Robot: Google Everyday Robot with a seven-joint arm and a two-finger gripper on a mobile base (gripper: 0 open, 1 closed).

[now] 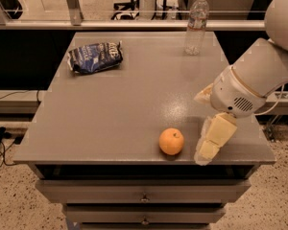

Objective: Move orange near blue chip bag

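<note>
Gripper (209, 150) at table (110, 128) edge; arm (264, 75) cropped.

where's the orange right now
In the camera view the orange sits near the table's front edge, right of centre, with the gripper just to its right and the blue chip bag at the back left.

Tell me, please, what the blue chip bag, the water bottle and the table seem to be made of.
Blue chip bag: likely foil or plastic film, glossy, creased with bright glints. Water bottle: clear plastic, see-through, white cap. Table: grey, smooth, semi-matte top, maybe laminate or painted metal; soft sheen. The gripper, pale and seemingly plastic, hangs beside the orange at the front edge.
</note>
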